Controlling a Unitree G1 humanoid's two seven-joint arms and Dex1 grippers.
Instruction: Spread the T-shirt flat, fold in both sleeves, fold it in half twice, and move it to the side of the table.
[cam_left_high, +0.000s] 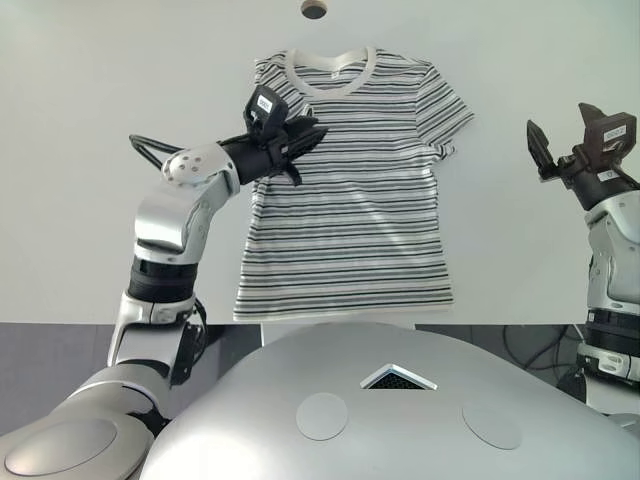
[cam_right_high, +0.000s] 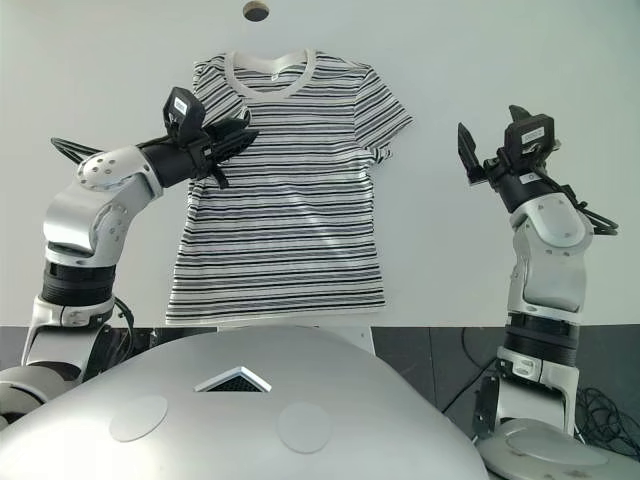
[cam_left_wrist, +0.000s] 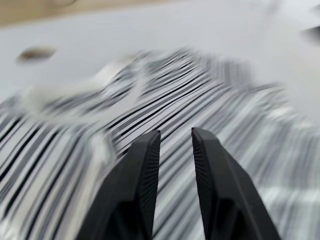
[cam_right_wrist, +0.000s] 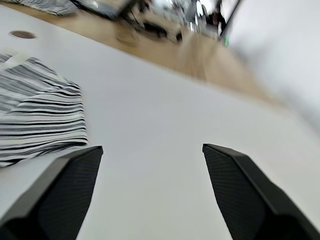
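Note:
A black-and-white striped T-shirt lies flat on the white table, collar at the far side. Its right sleeve spreads out; its left sleeve lies folded in over the chest. My left gripper hovers over that folded sleeve near the collar. Its fingers stand almost together with a thin gap and hold nothing. My right gripper hangs open above bare table, to the right of the shirt and apart from it. The right wrist view shows the sleeve's edge off to one side of the open gripper.
A small round hole sits in the table just beyond the collar. Bare white tabletop stretches to the left and right of the shirt. The table's front edge runs just below the shirt's hem.

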